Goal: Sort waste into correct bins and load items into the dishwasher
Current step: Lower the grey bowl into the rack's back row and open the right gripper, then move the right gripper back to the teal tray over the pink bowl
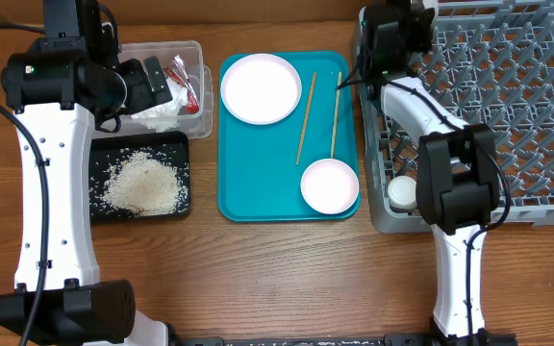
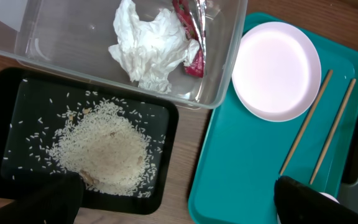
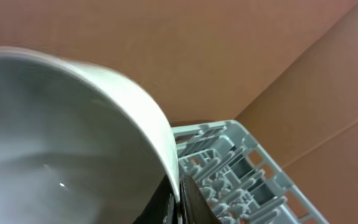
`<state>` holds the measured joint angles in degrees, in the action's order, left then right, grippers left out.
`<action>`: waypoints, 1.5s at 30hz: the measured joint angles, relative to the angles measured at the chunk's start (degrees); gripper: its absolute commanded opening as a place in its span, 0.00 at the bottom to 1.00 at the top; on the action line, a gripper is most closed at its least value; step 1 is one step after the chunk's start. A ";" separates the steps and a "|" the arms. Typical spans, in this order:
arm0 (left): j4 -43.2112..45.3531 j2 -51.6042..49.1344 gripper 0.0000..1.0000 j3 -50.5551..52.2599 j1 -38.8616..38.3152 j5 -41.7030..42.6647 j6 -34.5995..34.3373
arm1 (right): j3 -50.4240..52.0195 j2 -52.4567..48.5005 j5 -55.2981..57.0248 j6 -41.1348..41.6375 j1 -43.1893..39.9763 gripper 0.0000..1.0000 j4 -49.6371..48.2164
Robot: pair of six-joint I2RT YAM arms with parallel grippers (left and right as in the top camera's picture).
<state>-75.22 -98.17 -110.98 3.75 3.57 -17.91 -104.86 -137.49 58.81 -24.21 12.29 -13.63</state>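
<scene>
Right end effector (image 3: 178, 205) pinches smooth white bowl (image 3: 55, 137); pegged grey rack (image 3: 229, 168) beside.

**Teal, white and grey on brown wood grain**

The table (image 1: 287, 288) is marked by a brown wood-grain pattern. The tray (image 1: 258, 183) is coloured teal. On it, white is seen on the plate (image 1: 261, 88) and the bowl (image 1: 330, 185), and pale tan on the chopsticks (image 1: 306, 117). The dish rack (image 1: 527, 115) is rendered in grey, grid-patterned, and the cup (image 1: 402, 193) in white. White rice (image 1: 142, 185) is speckled over the black tray (image 1: 178, 144). Through the clear tub (image 2: 61, 31), white tissue (image 2: 151, 46) and a red, white and silver wrapper (image 2: 194, 53) are seen. A second bowl (image 3: 55, 137) is shown greyish white against brown cardboard (image 3: 197, 50)
</scene>
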 measured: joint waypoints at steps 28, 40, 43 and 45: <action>0.00 0.00 1.00 0.00 0.00 0.00 0.00 | 0.00 -0.28 11.21 -2.99 4.61 1.00 -5.49; 0.00 0.00 1.00 0.00 0.00 0.00 0.00 | 0.00 -0.28 13.44 -5.97 8.68 1.00 -9.20; 0.00 0.00 1.00 0.00 0.00 0.00 0.00 | 0.00 -0.28 13.44 -6.08 10.19 1.00 -9.22; 0.00 0.00 1.00 0.02 0.00 0.00 0.00 | 0.00 -0.28 13.44 -6.08 10.75 1.00 -9.27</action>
<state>-75.22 -98.17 -110.96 3.75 3.57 -17.91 -104.86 -137.78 72.25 -30.28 23.05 -22.90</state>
